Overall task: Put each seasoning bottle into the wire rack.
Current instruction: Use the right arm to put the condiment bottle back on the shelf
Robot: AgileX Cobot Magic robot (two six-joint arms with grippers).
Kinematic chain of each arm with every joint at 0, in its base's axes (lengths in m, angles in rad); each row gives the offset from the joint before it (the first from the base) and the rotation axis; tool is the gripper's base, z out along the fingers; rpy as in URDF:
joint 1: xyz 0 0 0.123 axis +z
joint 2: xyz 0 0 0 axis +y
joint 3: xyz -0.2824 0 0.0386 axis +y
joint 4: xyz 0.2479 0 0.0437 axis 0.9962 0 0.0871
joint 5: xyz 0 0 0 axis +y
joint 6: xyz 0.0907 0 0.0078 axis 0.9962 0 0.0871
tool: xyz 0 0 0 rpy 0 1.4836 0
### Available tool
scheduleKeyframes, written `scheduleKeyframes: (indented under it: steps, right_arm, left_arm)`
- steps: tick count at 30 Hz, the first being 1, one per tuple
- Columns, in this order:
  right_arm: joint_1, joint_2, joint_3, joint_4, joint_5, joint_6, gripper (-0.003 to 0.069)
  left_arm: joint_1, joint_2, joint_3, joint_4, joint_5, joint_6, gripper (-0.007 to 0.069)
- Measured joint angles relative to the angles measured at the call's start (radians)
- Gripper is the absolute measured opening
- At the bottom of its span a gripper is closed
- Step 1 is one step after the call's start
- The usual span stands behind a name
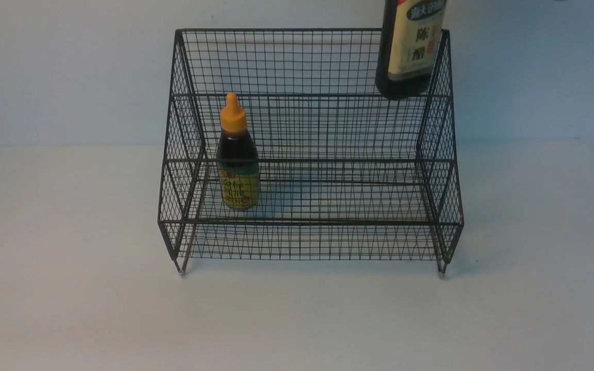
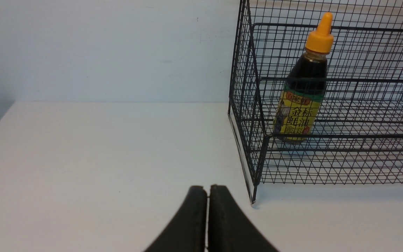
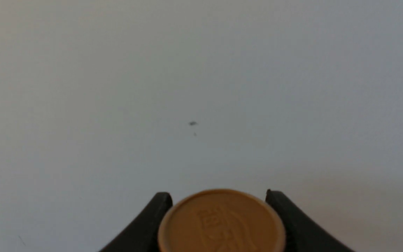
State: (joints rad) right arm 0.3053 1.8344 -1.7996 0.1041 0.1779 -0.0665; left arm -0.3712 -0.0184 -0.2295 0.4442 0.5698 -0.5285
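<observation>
Taller bottle (image 1: 413, 49): raised at right end of wire rack (image 1: 310, 223), long axis near vertical, slightly tilted, base downward. Right gripper (image 3: 219, 210): pinching taller bottle, cap between fingers. Squat bottle (image 1: 238, 170): upright inside rack, left end, orange tip upward. Left gripper (image 2: 207, 196): fingertips pressed together.

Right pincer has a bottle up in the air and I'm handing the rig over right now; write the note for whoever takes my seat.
Left pincer: shut, nothing in it, away from the rack.
Right pincer: closed on the tan-capped bottle, held up at the right end of the wire rack, not set down.
Orange-capped bottle: upright inside the rack, toward the left end.
Done: orange-capped bottle is in.
Left: lower the tan-capped bottle into the rack and let go.
</observation>
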Motion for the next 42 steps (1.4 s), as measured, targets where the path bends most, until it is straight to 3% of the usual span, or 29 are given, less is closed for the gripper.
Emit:
scheduleKeyframes:
  steps: [15, 30, 42]
  right_arm:
    - [-0.031, 0.022, 0.0, -0.026, 0.016, 0.067, 0.0314]
    - [-0.023, 0.032, 0.0, -0.026, 0.349, 0.067, 0.0314]
    - [-0.018, 0.076, 0.0, -0.03, 0.388, 0.089, 0.0314]
  left_arm:
    - [0.0, 0.0, 0.0, 0.001, 0.0, 0.0, -0.0005]
    - [0.0, 0.0, 0.0, 0.001, 0.0, 0.0, -0.0005]
    - [0.0, 0.0, 0.0, 0.001, 0.0, 0.0, -0.0005]
